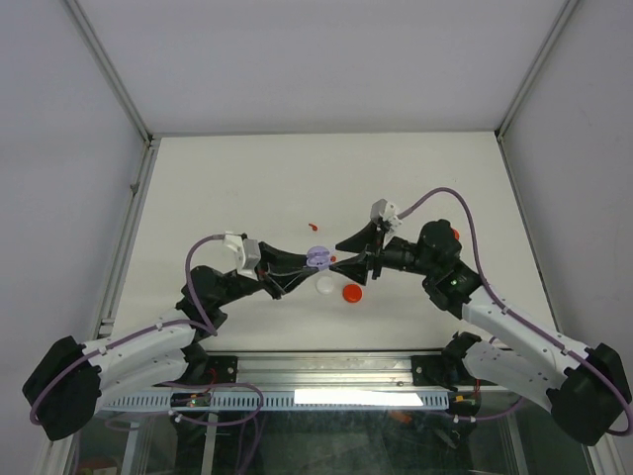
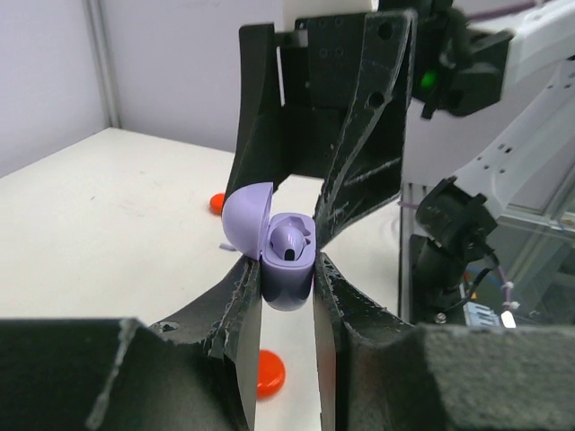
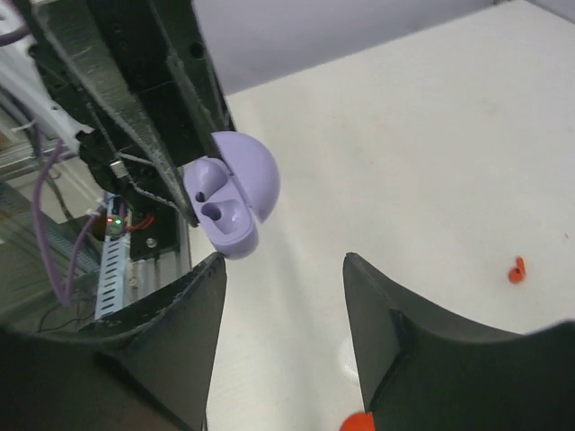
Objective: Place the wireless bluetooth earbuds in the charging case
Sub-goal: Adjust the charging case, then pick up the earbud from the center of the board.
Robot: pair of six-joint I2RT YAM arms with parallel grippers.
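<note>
Purple plastic marks the case (image 1: 319, 255), held above the worktop (image 1: 247, 188) mid-scene in the overhead view and clenched by the left end effector (image 1: 313, 262). The right end effector (image 1: 353, 259) faces it from just beside, jaws parted. A white puck (image 1: 324, 285) and a red puck (image 1: 351, 292) lie on the near side of them. A red bud (image 1: 313, 225) lies apart, further back.

From the left wrist, both fingers press the case's sides low on the body, with the lid (image 2: 247, 215) hinged open and tilted left. A purple bud (image 2: 289, 238) sits in one well; whether it is fully seated I cannot tell.

From the right wrist, the right end effector is released and empty, its fingers spread, with the case near beyond them. The red bud, probably the same one, lies loose on the worktop at the right.

By their looks the buds are light, hard, glossy and rounded, so likely to slip or flick away under a pinch. The stem or the flatter flanks seem the best hold, with a gentle close. The case looks stiff, but its hinge is the weak part, so the body is the place to grip.
</note>
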